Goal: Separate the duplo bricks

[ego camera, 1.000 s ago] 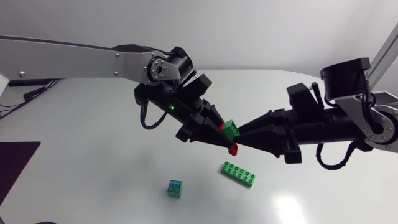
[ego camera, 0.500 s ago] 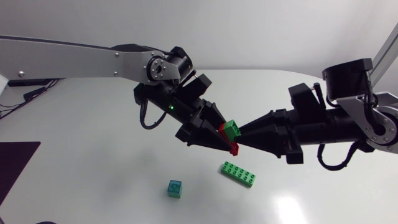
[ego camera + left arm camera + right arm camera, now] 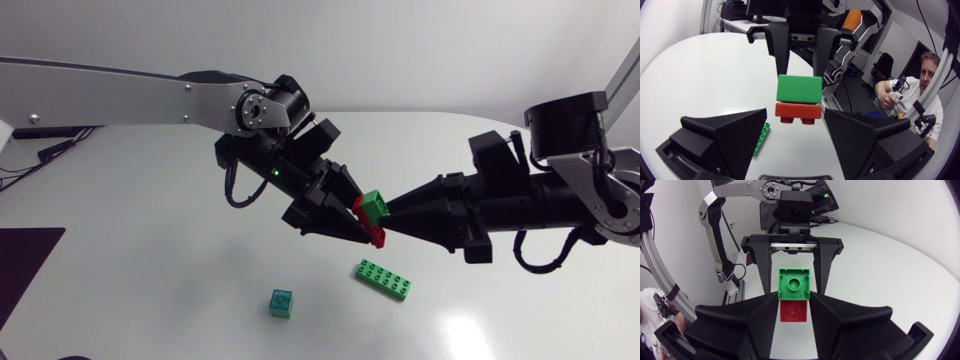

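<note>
Duplo bricks (image 3: 372, 212) joined, red brick (image 3: 375, 237) partly hidden

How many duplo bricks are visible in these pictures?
4. A small green brick and a red brick are joined, held up by the right gripper. A long green brick and a teal brick lie on the table. I see no hidden ones.

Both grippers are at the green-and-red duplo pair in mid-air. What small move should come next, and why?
Probably close the left gripper on the red brick, with the right gripper fixed. The green brick appears pinched by the right, the red brick is between the open left jaws. The two look joined, held above the table, so a short straight pull should then part them.
</note>
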